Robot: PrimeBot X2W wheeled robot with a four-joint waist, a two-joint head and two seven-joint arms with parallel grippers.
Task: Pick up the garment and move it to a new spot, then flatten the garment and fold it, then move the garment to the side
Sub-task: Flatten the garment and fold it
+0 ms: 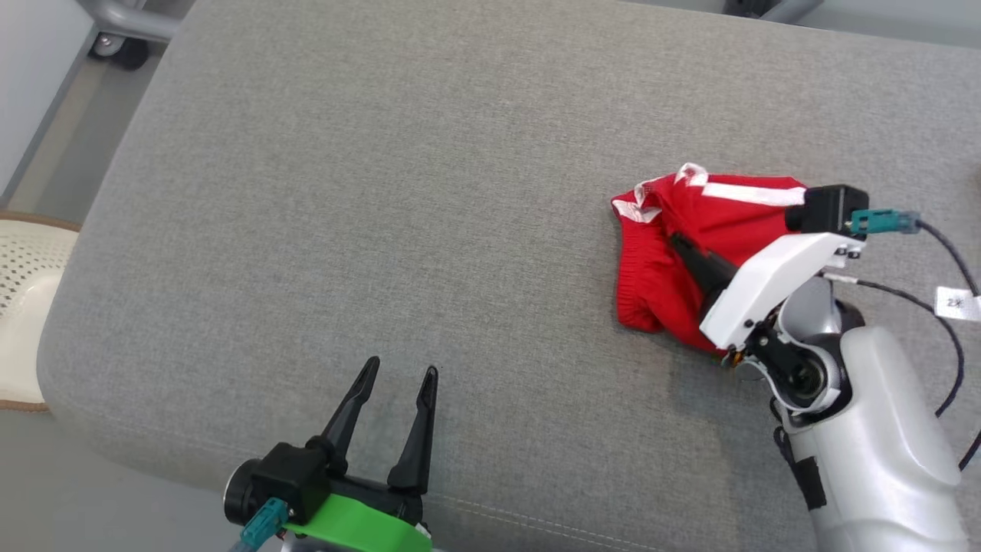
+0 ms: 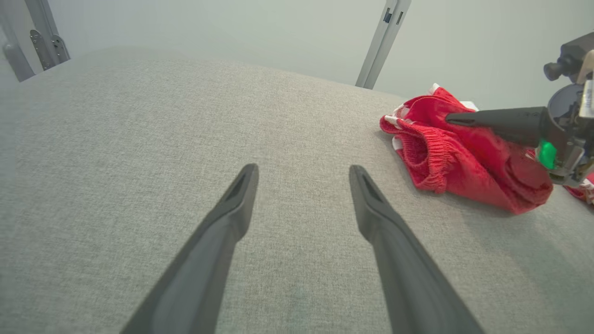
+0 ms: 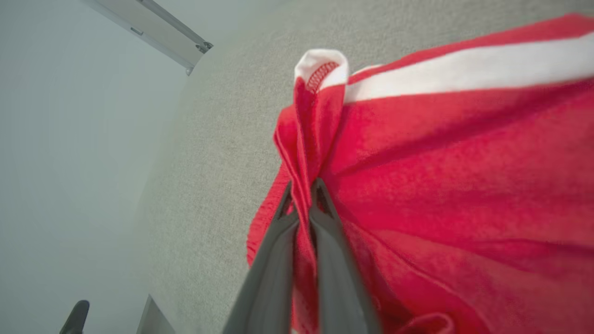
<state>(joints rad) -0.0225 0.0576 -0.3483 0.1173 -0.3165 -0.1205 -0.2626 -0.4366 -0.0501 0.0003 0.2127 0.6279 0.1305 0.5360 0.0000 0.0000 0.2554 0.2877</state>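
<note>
A red garment [image 1: 667, 284] with white stripes is seen lying crumpled on the right part of a grey upholstered cushion [image 1: 383, 192], well away from its left edge. Its ribbed waistband is turned toward the middle of the cushion, and a white stripe is shown along its far side.

The right gripper [image 1: 678, 241] is laid low across the garment from the right. Its two dark fingers are pressed together, and a fold of red cloth is pinched between them. In the right wrist view, the fold is seen rising between the fingertips of the right gripper [image 3: 301, 190], with the garment [image 3: 441, 185] bunched and drawn into creases toward that point. In the left wrist view, the right gripper [image 2: 452, 119] is seen stretched level over the top of the garment [image 2: 464, 157].

The left gripper [image 1: 402, 368] is held near the front edge of the cushion, well apart from the garment. Its fingers are spread wide and nothing is gripped between them; bare grey fabric is seen between the fingers of the left gripper [image 2: 304, 171].

A pale perforated seat [image 1: 23, 291] is seen beside the cushion's left end, and a grey metal post [image 2: 383, 41] is seen behind the cushion.
</note>
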